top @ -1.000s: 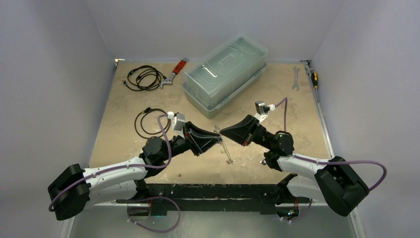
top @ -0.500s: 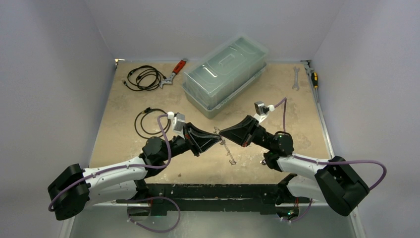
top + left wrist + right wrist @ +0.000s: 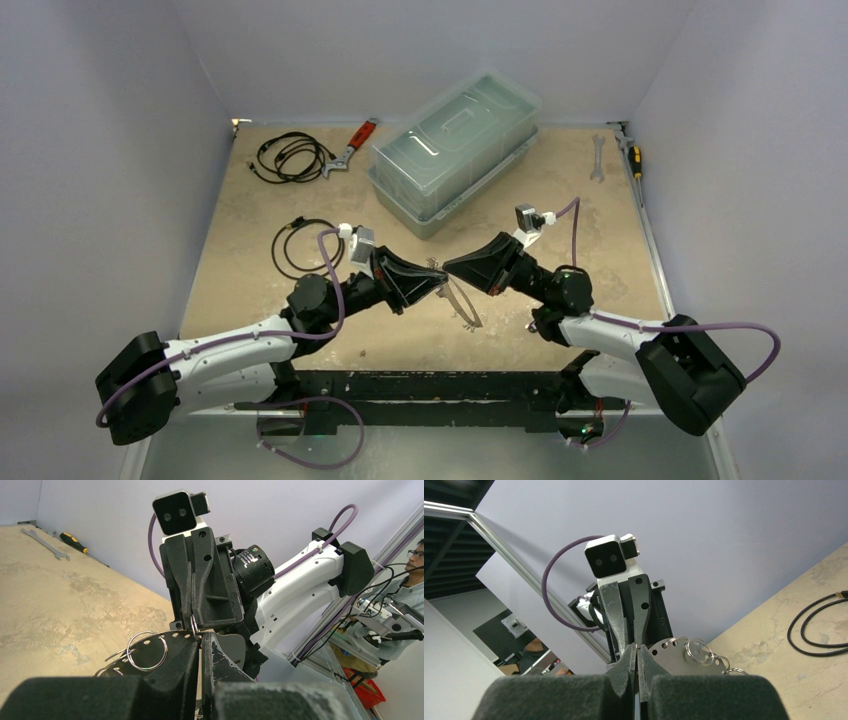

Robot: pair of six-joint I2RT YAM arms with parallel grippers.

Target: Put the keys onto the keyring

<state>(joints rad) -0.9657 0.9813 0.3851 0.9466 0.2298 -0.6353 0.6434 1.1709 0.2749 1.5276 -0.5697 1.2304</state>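
Note:
The keyring (image 3: 462,300) is a thin silver hoop-shaped piece with holes and small split rings along its rim. It hangs between my two grippers above the table's middle. My left gripper (image 3: 436,279) is shut on its edge; in the left wrist view (image 3: 202,639) the keyring (image 3: 150,641) lies left of the fingers, with a split ring (image 3: 146,651) on it. My right gripper (image 3: 448,266) faces it tip to tip and is shut on a small split ring at the rim (image 3: 637,650); the keyring (image 3: 671,652) shows to the right. No tagged keys are in view.
A clear lidded bin (image 3: 455,150) stands at the back. Two black cable coils (image 3: 290,155) (image 3: 300,245) lie at the left. A red-handled wrench (image 3: 352,145) is beside the bin. A spanner (image 3: 598,155) and a screwdriver (image 3: 634,158) lie at the right edge.
The hanging part of the keyring has swung a little to the right and turned more face-on. The left gripper has closed, the right one stays shut, and both are almost still.

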